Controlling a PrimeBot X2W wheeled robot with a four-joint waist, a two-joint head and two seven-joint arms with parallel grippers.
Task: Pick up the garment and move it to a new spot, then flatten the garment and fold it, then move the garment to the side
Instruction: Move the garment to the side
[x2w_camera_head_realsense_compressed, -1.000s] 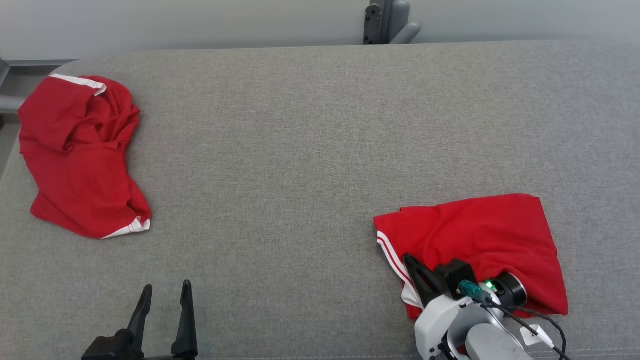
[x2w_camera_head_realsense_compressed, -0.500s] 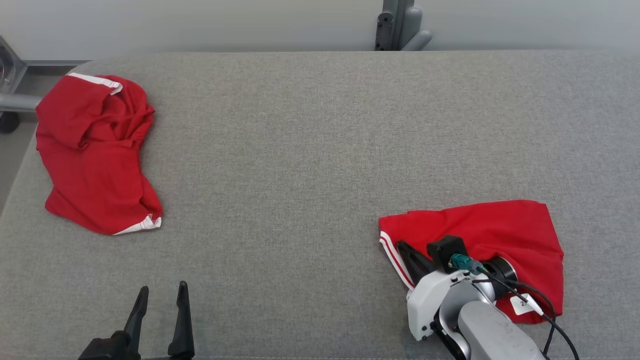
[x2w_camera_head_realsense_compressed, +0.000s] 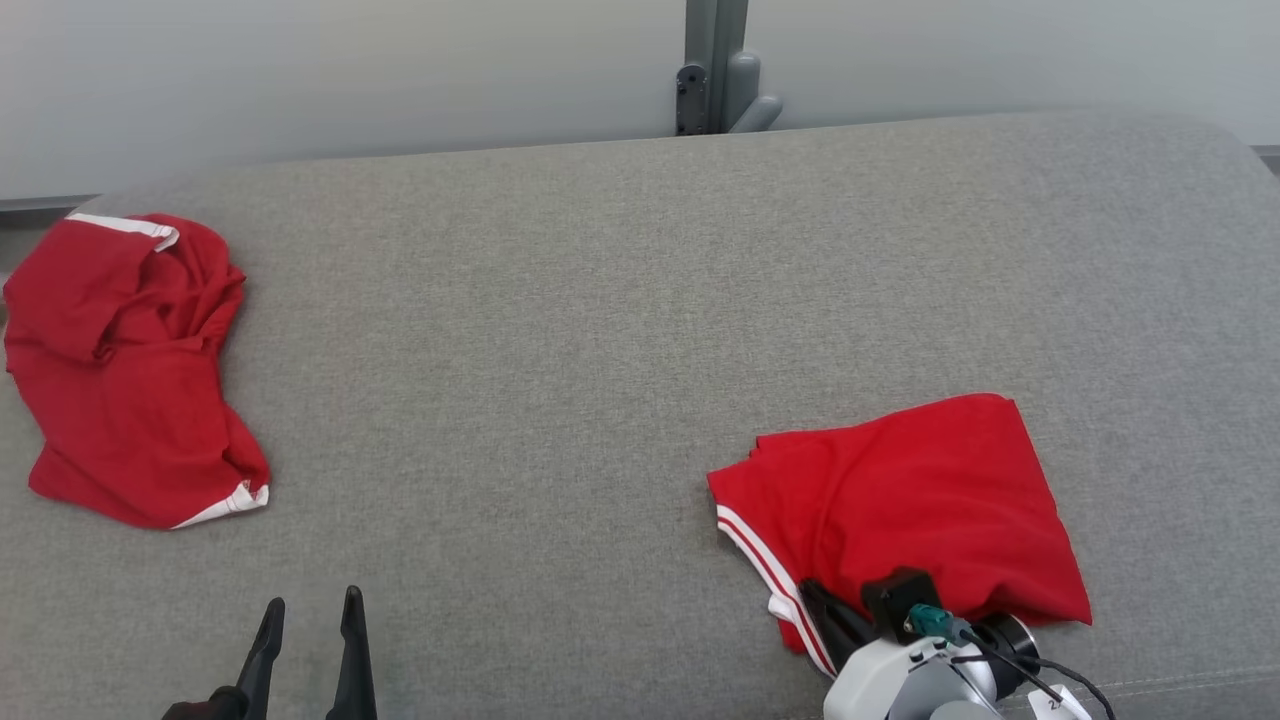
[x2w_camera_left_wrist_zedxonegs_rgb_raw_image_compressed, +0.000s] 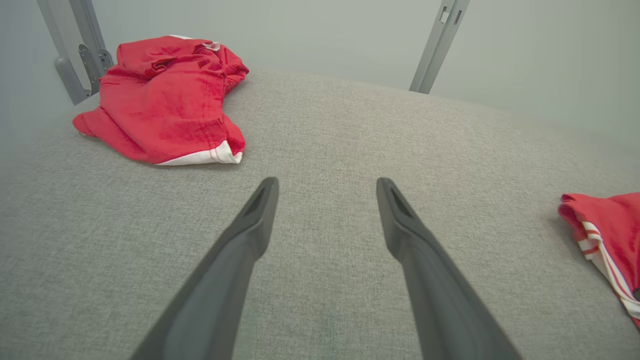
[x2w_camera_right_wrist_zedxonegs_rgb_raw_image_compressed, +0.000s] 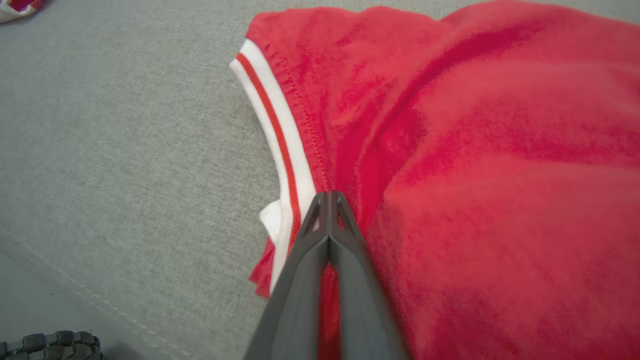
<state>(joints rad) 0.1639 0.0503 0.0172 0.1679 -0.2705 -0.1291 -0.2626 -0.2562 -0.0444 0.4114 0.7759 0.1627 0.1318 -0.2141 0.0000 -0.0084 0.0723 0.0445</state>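
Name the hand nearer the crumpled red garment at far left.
Left. The left hand is open below the crumpled garment in the head view, not touching; the right hand is far off, shut at the folded garment.

Count, head view.
Red garments: two. Folded garment (x2w_camera_head_realsense_compressed: 900, 490) at lower right of frame, crumpled garment (x2w_camera_head_realsense_compressed: 120, 370) at left edge.
Grey cushioned surface (x2w_camera_head_realsense_compressed: 560, 330): one.
Grippers: two. Left gripper (x2w_camera_head_realsense_compressed: 312, 598) at lower left, right gripper (x2w_camera_right_wrist_zedxonegs_rgb_raw_image_compressed: 327, 196) at bottom centre of its wrist view; two dark fingers each.
Grey metal post (x2w_camera_head_realsense_compressed: 715, 70): one, top centre.
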